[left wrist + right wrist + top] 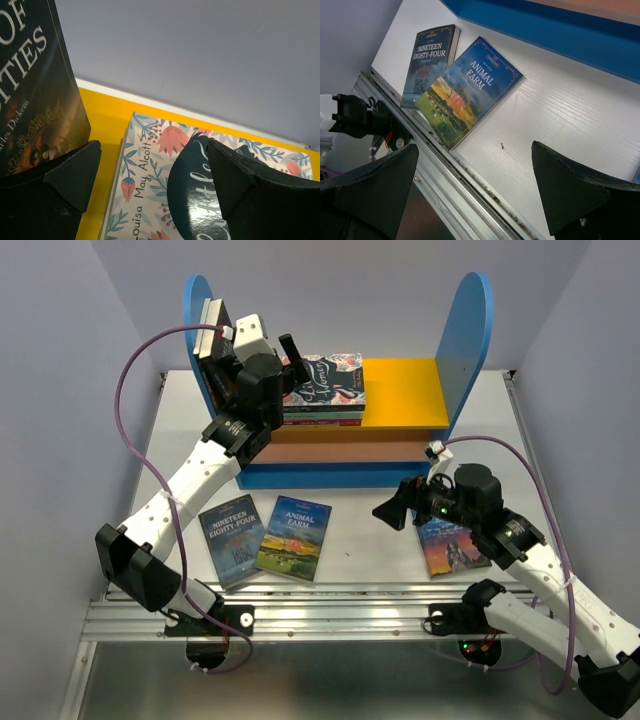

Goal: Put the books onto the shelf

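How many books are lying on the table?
3. Nineteen Eighty-Four and Animal Farm lie side by side on the left; a third book lies on the right, partly under the right arm. Another could hide beneath it.

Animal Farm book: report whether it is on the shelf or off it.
Off. Animal Farm lies flat, cover up, on the table in front of the shelf, beside Nineteen Eighty-Four.

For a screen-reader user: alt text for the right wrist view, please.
Two paperbacks, Nineteen Eighty-Four and Animal Farm, lie face up side by side on a white table beside its metal rail. The shelf's blue base crosses the top; the black fingers of the open right tool frame the foreground.
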Motion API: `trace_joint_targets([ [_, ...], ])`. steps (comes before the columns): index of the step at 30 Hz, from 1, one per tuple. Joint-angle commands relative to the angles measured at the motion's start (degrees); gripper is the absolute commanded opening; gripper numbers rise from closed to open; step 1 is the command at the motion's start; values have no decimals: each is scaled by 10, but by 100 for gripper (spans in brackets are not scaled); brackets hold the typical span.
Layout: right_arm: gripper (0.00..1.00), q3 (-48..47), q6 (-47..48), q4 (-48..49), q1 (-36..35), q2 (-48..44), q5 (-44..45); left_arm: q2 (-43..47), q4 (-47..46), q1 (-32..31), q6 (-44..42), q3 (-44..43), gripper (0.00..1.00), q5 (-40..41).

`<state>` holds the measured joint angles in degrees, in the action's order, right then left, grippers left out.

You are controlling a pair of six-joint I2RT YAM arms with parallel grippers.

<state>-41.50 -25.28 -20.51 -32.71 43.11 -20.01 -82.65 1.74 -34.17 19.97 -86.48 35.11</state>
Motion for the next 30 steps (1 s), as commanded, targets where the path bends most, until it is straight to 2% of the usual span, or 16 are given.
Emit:
trace_joint_targets([
  [1, 100, -5, -2, 26, -4, -9, 10, -7, 39, 10, 31, -17, 99, 59],
  [4, 100, -3, -3, 26, -4, -12, 10, -8, 72, 15, 40, -33, 99, 87],
  [10, 100, -3, -5, 27, -4, -14, 9, 28, 42, 33, 31, -4, 99, 66],
  [13, 100, -2, -5, 27, -4, -13, 9, 45, 15, 38, 4, 14, 99, 25],
  [18, 100, 0, -4, 27, -4, -7, 6, 73, -26, 53, -41, 38, 99, -102],
  [30, 100, 1, -5, 28, -4, -15, 1, 124, -36, 114, -29, 85, 99, -120],
])
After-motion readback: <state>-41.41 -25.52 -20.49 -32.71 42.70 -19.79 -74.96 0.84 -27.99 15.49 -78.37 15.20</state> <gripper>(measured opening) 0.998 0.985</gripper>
